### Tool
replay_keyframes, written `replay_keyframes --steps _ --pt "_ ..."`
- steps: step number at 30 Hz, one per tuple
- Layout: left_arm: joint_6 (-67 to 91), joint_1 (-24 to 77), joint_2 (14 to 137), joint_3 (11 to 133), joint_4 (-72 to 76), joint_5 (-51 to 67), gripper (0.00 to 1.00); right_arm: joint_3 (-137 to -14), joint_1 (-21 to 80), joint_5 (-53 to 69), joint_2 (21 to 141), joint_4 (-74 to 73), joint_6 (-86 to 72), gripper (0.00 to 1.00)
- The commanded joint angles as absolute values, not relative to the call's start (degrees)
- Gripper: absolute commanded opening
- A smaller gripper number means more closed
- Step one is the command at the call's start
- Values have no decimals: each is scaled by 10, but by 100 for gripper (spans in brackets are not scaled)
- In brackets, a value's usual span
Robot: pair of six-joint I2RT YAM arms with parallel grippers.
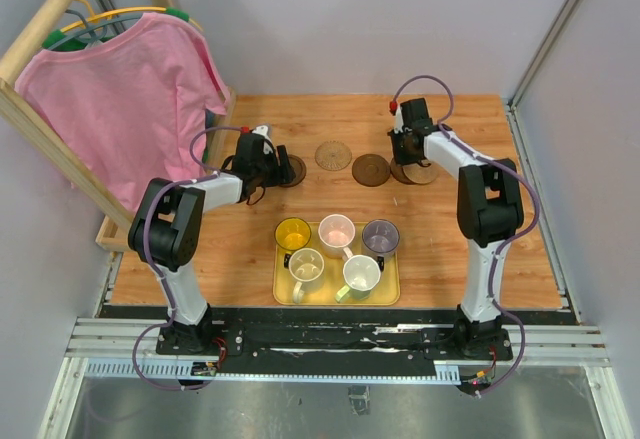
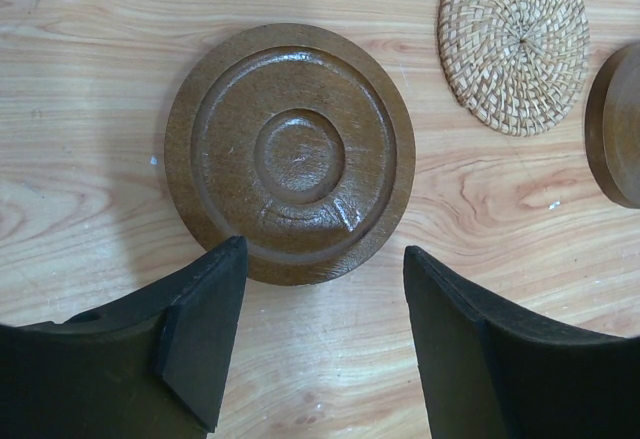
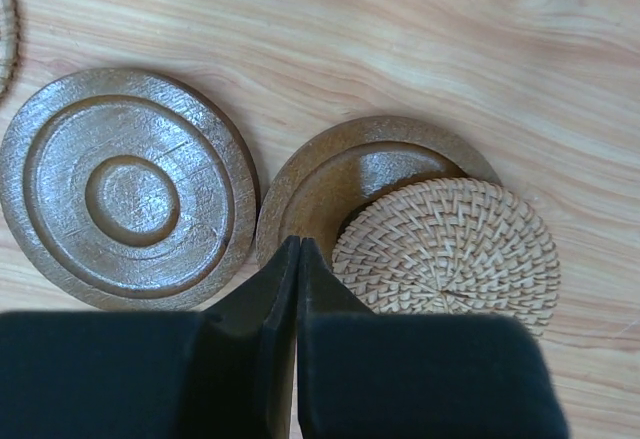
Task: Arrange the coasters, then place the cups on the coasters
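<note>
A dark brown ringed coaster (image 2: 290, 154) lies on the wooden table just ahead of my left gripper (image 2: 325, 251), which stands open and empty. A woven tan coaster (image 2: 513, 44) and another brown coaster (image 2: 620, 124) lie to its right. My right gripper (image 3: 298, 244) is shut with nothing between its fingers, its tips over the near rim of a brown coaster (image 3: 350, 174) that carries a woven coaster (image 3: 445, 249). A brown coaster (image 3: 128, 187) lies beside them. The cups stand on the yellow tray (image 1: 385, 289): yellow (image 1: 293, 233), pink (image 1: 336, 230), grey-purple (image 1: 380, 236), cream (image 1: 306, 266), white-green (image 1: 361, 274).
A pink shirt (image 1: 120, 89) hangs on a wooden rack at the table's left edge, close behind the left arm. Grey walls close in the back and right sides. The tray sits between the two arm bases near the front.
</note>
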State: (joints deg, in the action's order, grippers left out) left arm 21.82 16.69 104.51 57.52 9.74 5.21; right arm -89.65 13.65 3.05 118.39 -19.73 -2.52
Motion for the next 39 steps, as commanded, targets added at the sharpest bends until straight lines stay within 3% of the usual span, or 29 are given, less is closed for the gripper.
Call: replay_keyframes --steps 1,22,39 --pt "220 165 1053 586 106 55 68 -908 148 33 1205 -219 -30 1" --pt "220 165 1057 591 100 52 68 -916 118 -126 1205 -264 -62 1" --pt "207 165 1058 609 85 38 68 -917 77 -42 1166 -232 -84 1"
